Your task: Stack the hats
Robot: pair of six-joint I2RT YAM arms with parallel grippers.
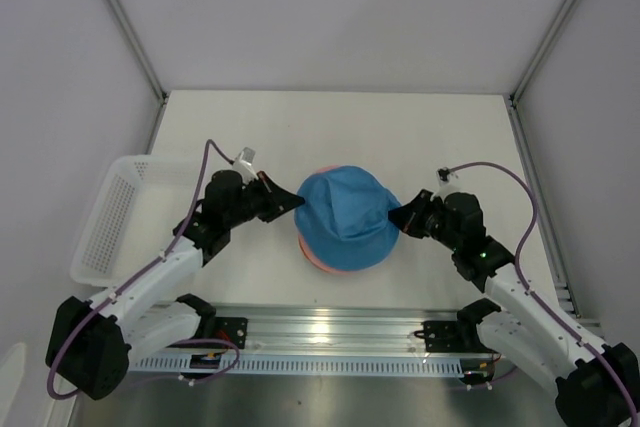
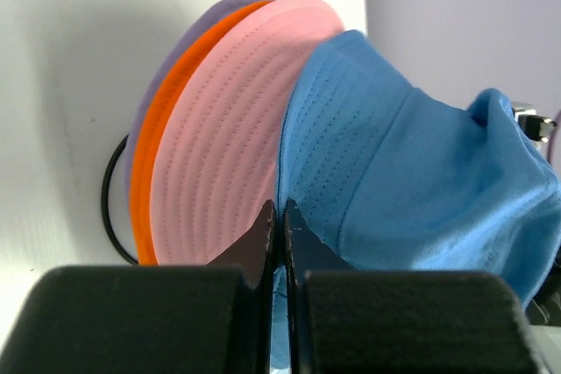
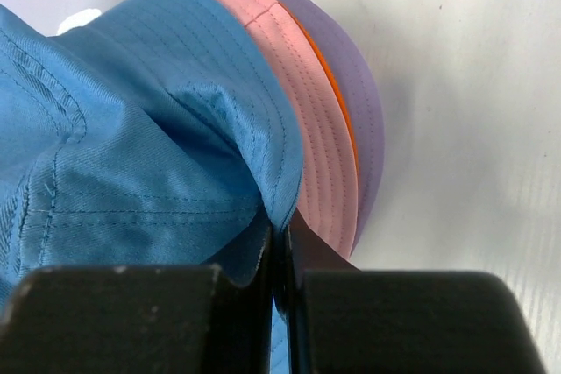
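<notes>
The sky blue hat point(image 1: 346, 215) lies over a pile of the pink hat point(image 1: 318, 260), orange hat and purple hat at the table's middle. My left gripper point(image 1: 297, 201) is shut on the blue hat's left brim; in the left wrist view point(image 2: 280, 209) blue fabric point(image 2: 394, 190) sits between the jaws, with pink point(image 2: 223, 146), orange point(image 2: 162, 120) and purple point(image 2: 149, 98) brims behind. My right gripper point(image 1: 394, 215) is shut on the right brim; in the right wrist view point(image 3: 282, 227) the blue hat point(image 3: 131, 155), pink brim point(image 3: 316, 146), an orange edge point(image 3: 337, 94) and the purple brim point(image 3: 355, 85) show.
A white mesh basket point(image 1: 112, 215) stands at the table's left edge beside my left arm. A black cable loop point(image 2: 110, 190) lies on the table by the pile in the left wrist view. White walls enclose the table at the back and sides.
</notes>
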